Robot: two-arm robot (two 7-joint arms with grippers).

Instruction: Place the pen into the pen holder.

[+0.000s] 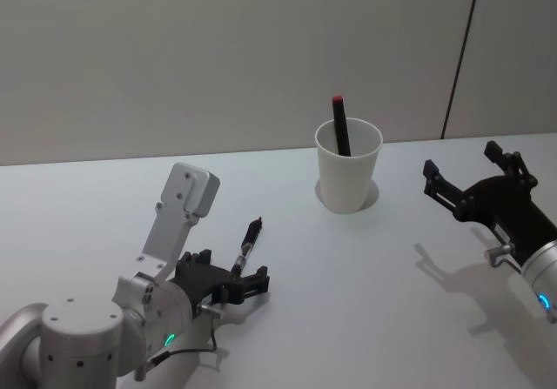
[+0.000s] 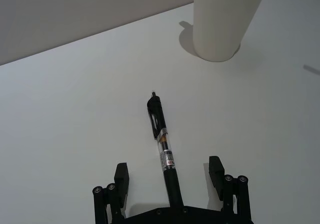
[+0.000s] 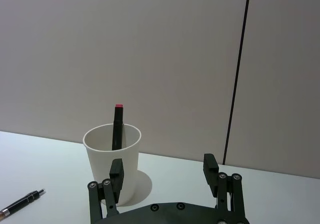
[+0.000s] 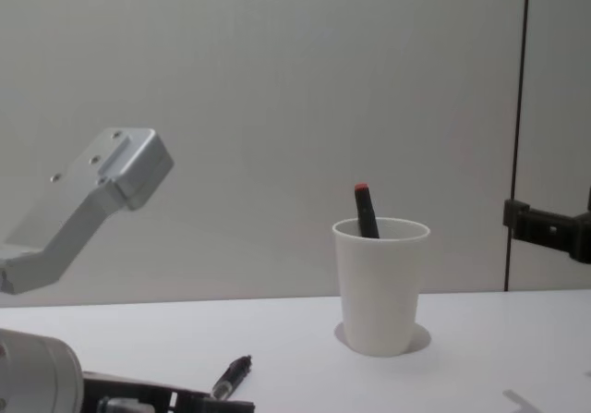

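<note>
Pens, two: black pen lower left, red-capped pen upper centre. Cups, one: pen holder. Grippers, two: left gripper, right gripper.

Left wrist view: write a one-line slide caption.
Open left hand straddles the black pen lying on the table, white pen holder beyond.

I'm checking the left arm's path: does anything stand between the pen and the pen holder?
Nothing visible does. The pen lies between the fingers of the open left gripper, and only bare table separates it from the pen holder. A red-tipped black marker already stands in it, leaving room beside.
</note>
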